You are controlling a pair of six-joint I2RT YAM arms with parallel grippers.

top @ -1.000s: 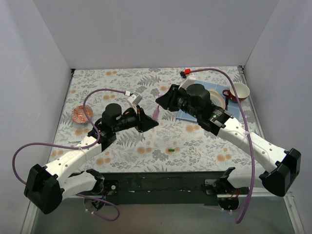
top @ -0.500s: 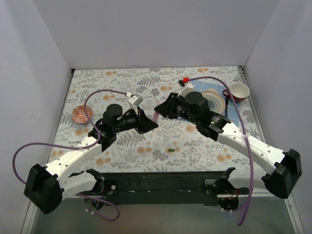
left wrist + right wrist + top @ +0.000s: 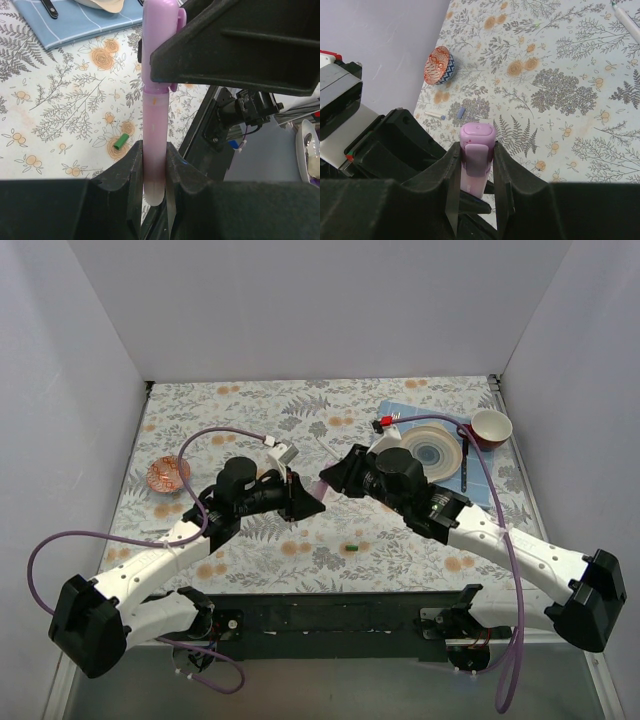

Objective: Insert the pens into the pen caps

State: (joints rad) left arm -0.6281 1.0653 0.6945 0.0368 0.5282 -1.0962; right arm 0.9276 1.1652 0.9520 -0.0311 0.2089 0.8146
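The floral table (image 3: 250,410) carries both arms, which meet above its middle with their jaws facing each other.

The left gripper (image 3: 154,155) is clamped on the pink-lilac pen (image 3: 152,120), its two fingers pressing the barrel near its pale, whitish rear end. From those jaws the barrel runs straight out toward the opposite jaws. It is smooth, faintly translucent, and has one small orange fleck on it.

The right gripper (image 3: 476,150) is closed on the lilac cap (image 3: 477,132), with a finger on each side. The cap is wider than the barrel, rounded at its end, and has a flat clip along one face. In the left wrist view it sits over the front end of the pen, with a visible seam where cap meets barrel, so the pen bridges the two sets of jaws above the cloth.

Beyond the right jaws, off to one side, is a blue mat (image 3: 75,22) with a plate (image 3: 437,450). Beyond the left jaws, well apart, is a small patterned bowl (image 3: 438,65).

The whitish pen (image 3: 626,19) lies on the cloth, well away from the right jaws.

The green cap (image 3: 120,142), a short stub, lies on the cloth below the held pen and touches neither gripper.
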